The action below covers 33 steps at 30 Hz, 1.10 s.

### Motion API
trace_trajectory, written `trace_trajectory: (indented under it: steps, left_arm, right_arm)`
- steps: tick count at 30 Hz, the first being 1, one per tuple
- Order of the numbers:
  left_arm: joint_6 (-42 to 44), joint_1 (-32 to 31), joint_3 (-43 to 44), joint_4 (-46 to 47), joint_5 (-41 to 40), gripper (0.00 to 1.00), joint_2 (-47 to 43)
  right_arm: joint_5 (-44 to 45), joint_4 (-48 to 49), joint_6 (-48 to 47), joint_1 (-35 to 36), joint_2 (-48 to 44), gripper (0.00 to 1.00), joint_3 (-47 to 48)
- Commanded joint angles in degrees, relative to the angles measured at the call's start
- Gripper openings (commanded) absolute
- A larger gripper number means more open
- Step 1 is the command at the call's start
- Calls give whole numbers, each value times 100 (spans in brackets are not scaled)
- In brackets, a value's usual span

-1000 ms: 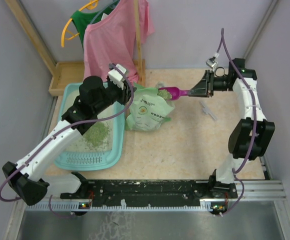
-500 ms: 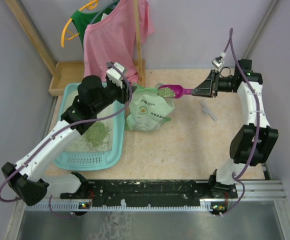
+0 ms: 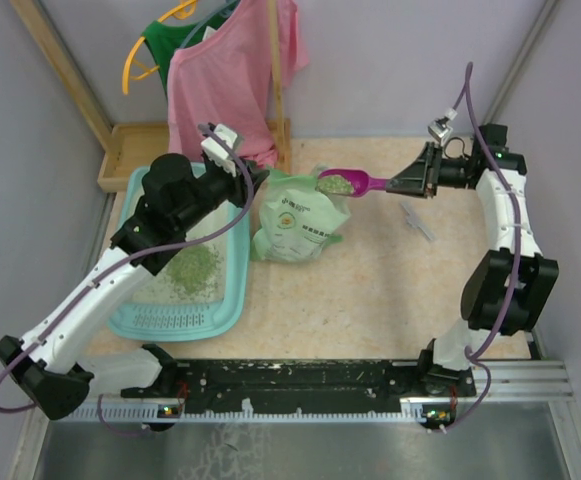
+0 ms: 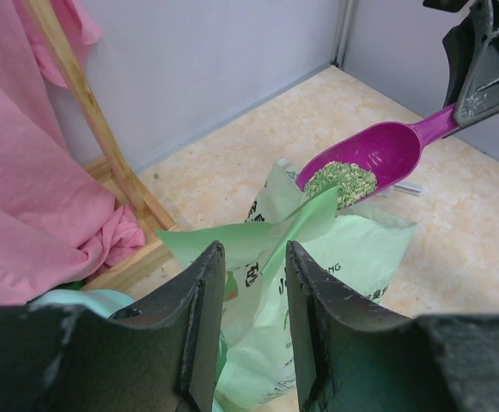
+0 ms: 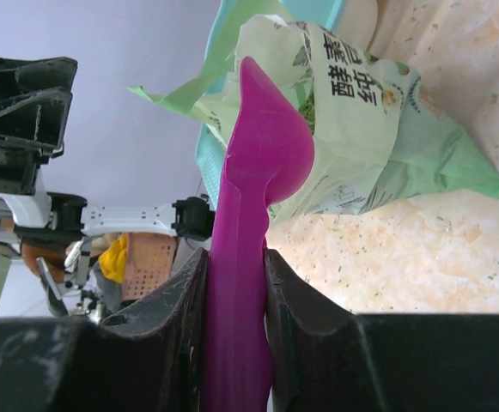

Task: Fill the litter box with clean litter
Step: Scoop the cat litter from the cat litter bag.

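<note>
- Litter box [image 3: 175,320] sits on the left part of the desk [image 3: 390,290], with its slotted grille strip at the near end. We see the left arm reaching across above it.
- Clean litter [image 3: 192,268] lies as a grainy olive-green patch on the box's whitish base, toward the near half. Much of the base around it is bare.
- We see the right claw [image 5: 234,275] clamped tight on the handle of a magenta scoop [image 3: 350,182], which it holds roughly level above the desk.
- The scoop's bowl carries a small heap of the same green granules. It hangs just over the open top of a pale green printed bag [image 3: 300,225].
- The bag stands on the desk just beside the box's right wall, between the box and the right claw.
- We find the left claw [image 4: 253,335] with its jaws partly apart, a clear gap between them.
- A flap of the bag's mouth rises just past the left claw's fingertips. We cannot tell whether it touches them, and nothing looks pinched.
- From the left wrist view, the loaded scoop bowl sits beyond the flap and to its right, apart from the left claw.
- A pink shirt [image 3: 230,70] hangs at the back, behind the box and the bag.
- A wooden tray [image 3: 130,150] lies at the far left corner, just beyond the box.
</note>
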Motion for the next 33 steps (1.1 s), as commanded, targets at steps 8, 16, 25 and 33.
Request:
trace_trajectory:
  steps: [8, 16, 25, 33]
  left_arm:
    - [-164, -26, -22, 205, -11, 41, -194]
    - [-142, -26, -35, 244, -13, 41, -183]
    - [-102, -26, 13, 241, -58, 41, -166]
    - [-70, -26, 6, 239, -90, 41, -166]
  right_arm:
    - [-898, 2013, 1670, -164, -575, 0, -999]
    - [-1036, 2915, 2416, -222, -715, 0, -1456]
    - [-1055, 2917, 2458, -353, -667, 0, -1306]
    - [-1087, 2850, 2592, -368, -635, 0, -973]
